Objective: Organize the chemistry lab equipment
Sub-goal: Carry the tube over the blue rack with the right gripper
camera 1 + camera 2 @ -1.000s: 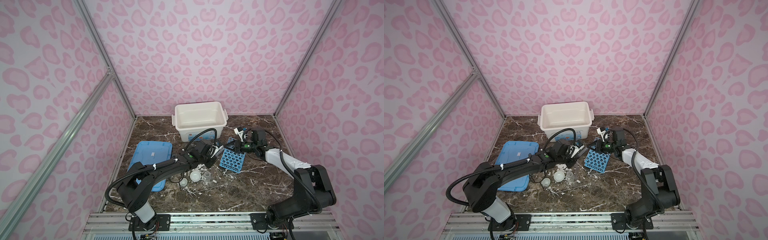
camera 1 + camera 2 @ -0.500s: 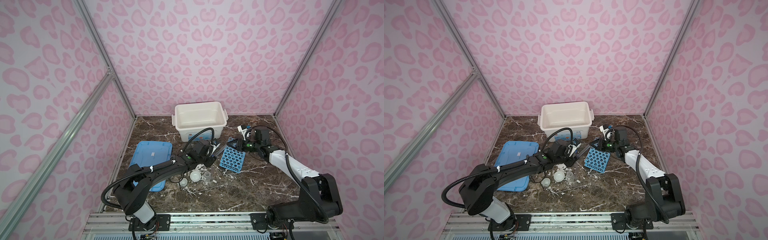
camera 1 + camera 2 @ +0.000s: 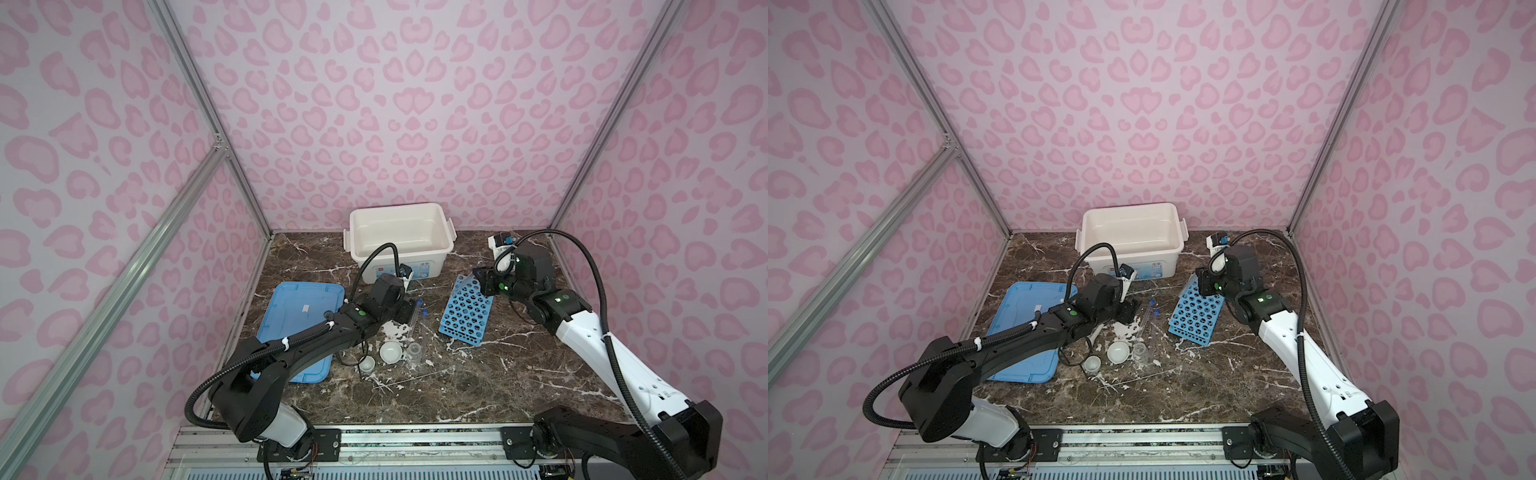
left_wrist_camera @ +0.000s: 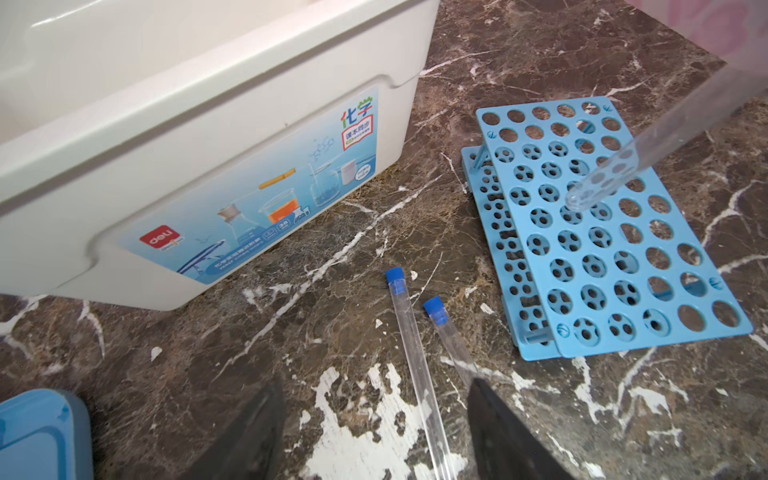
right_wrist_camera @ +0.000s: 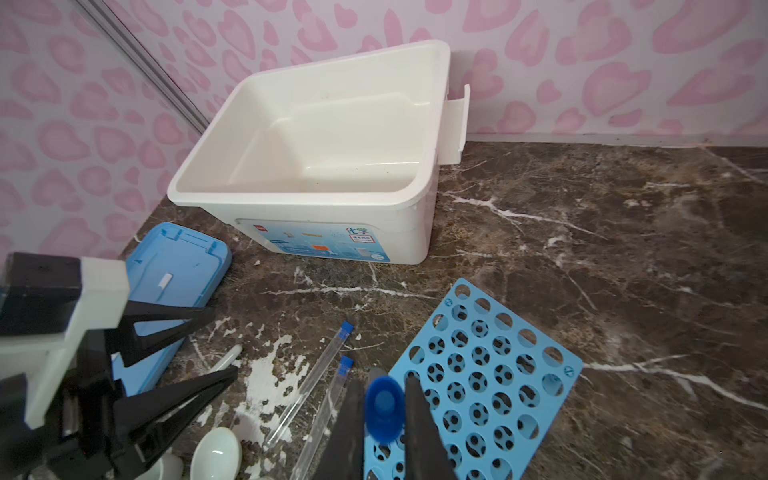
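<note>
Two loose tubes [image 3: 414, 320], clear with blue caps, lie side by side on the marble table [image 3: 478, 386] in both top views, between the left gripper [image 3: 405, 311] and the blue perforated rack [image 3: 465, 309]. The rack appears to lean rather than stand square, with its far end beside the right gripper [image 3: 484, 282]. Nearer the front sit a white shallow dish [image 3: 391, 352], a white cup [image 3: 367, 365] and a small clear beaker [image 3: 414, 351], all well short of the white storage box [image 3: 428, 259] at the back. In the left wrist view the left gripper's jaws stand wide and hold nothing. One loose tube runs between them and its neighbour passes just by one jaw, while a third tube [image 4: 611, 174] hangs with its rounded end over the rack's holes. In the right wrist view the right gripper [image 5: 384, 440] is clamped narrowly on that third tube just under its blue cap [image 5: 384, 409]. I judge these tubes light, stiff, smooth and slippery, brittle if they are glass, and apt to roll. A gentle grip at mid-length or just below the cap would suit them. The rack looks like thin rigid plastic, light enough to shift when nudged, so the tube should enter a hole squarely.
</note>
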Controlling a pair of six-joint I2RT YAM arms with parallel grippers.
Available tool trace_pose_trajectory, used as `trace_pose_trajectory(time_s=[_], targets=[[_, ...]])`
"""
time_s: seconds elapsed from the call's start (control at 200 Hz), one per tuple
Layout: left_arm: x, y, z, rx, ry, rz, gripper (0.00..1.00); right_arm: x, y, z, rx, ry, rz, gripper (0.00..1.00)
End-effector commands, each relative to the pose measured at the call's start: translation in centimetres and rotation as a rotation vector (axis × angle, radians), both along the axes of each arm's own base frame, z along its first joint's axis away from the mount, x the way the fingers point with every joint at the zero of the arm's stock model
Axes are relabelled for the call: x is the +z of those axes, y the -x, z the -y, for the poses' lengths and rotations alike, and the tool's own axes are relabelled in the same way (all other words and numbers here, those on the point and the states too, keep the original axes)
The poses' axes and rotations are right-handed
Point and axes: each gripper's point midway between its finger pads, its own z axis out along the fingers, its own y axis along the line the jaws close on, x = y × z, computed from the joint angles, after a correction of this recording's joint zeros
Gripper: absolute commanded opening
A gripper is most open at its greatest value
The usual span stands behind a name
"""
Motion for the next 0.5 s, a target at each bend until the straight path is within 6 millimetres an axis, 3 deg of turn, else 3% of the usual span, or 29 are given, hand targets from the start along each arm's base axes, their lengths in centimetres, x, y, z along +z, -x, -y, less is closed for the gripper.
trace_pose_trajectory(time_s=[0.0, 0.19, 0.495], targets=[[-0.8, -0.2, -0.1, 0.033, 0.001, -0.046, 0.71, -0.6, -0.5, 2.1, -0.102, 0.173, 0.041, 0.11], [-2.0, -0.1, 0.3, 0.041, 0.002, -0.096, 0.71, -2.0, -0.1, 1.3, -0.086, 0.28, 0.024, 0.11], [-2.9, 0.0, 0.7, 0.024, -0.007, -0.127, 0.7, -3.2, -0.6, 0.5, -0.088, 0.257, 0.02, 0.1]])
